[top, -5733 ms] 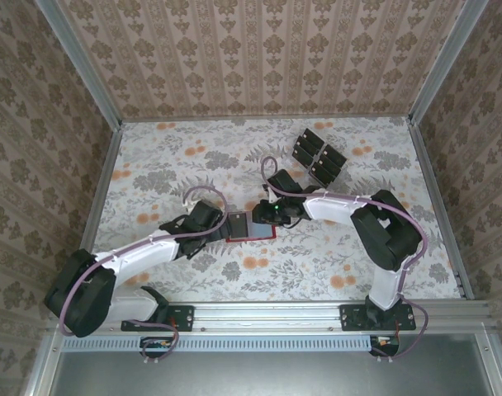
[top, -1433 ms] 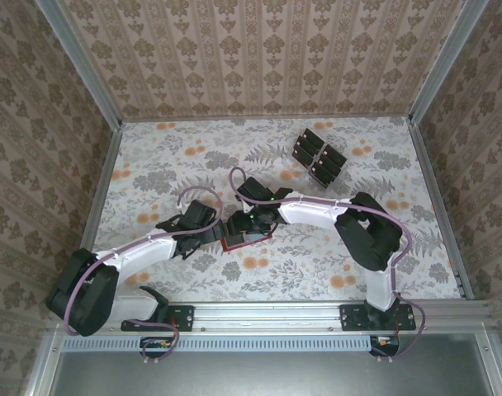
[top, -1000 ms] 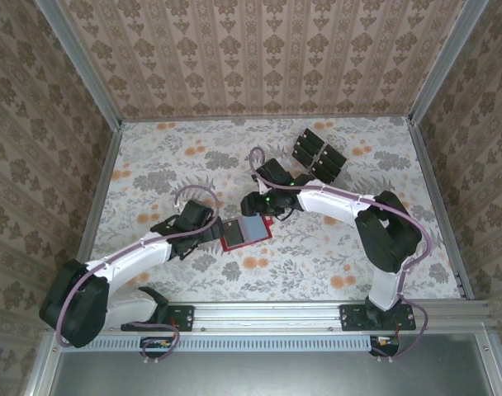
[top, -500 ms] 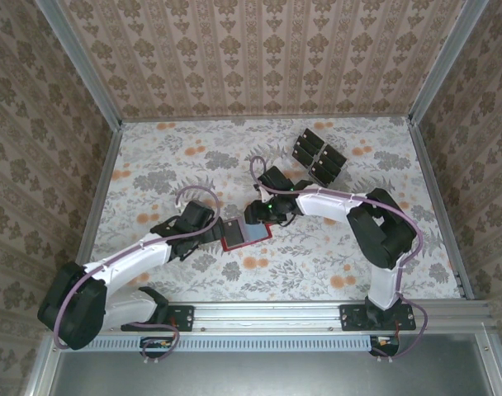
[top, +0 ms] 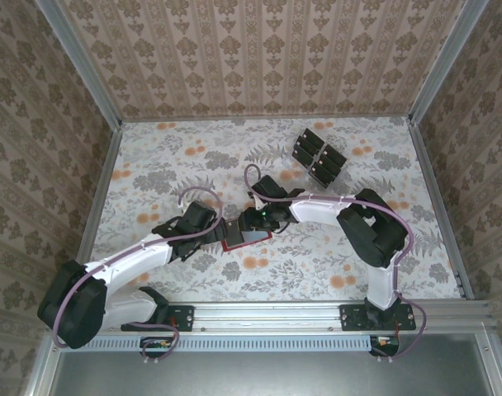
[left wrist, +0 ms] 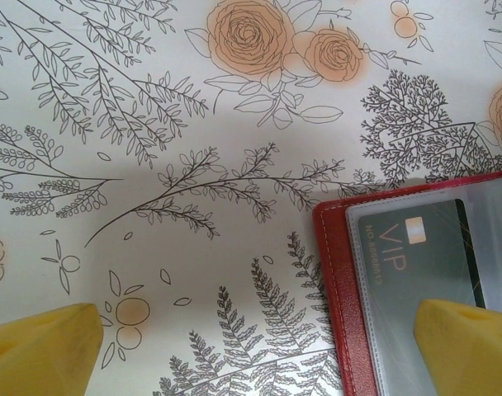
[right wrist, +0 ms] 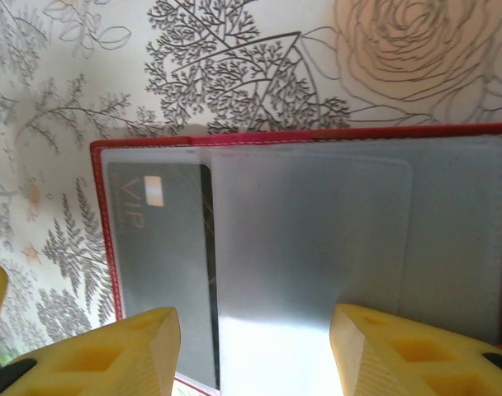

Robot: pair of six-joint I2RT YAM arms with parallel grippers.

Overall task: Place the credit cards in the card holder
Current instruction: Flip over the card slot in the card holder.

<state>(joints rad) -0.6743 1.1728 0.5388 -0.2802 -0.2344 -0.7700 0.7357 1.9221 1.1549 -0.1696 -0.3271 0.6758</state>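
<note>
The card holder (right wrist: 317,134) lies open on the tabletop (top: 152,165), with 1 credit card (right wrist: 156,247) already in its left clear sleeve. The right gripper (right wrist: 255,338) hovers over the holder, jaws partly spread and pinching nothing. The left gripper (left wrist: 259,351) sits at the holder's left edge, jaws spread wide. Loading seems partway: the right gripper likely must next fetch 1 of the other credit cards (top: 319,157), well apart beyond the holder's far right corner. The left gripper, so close to the holder, could crowd the insertion.
</note>
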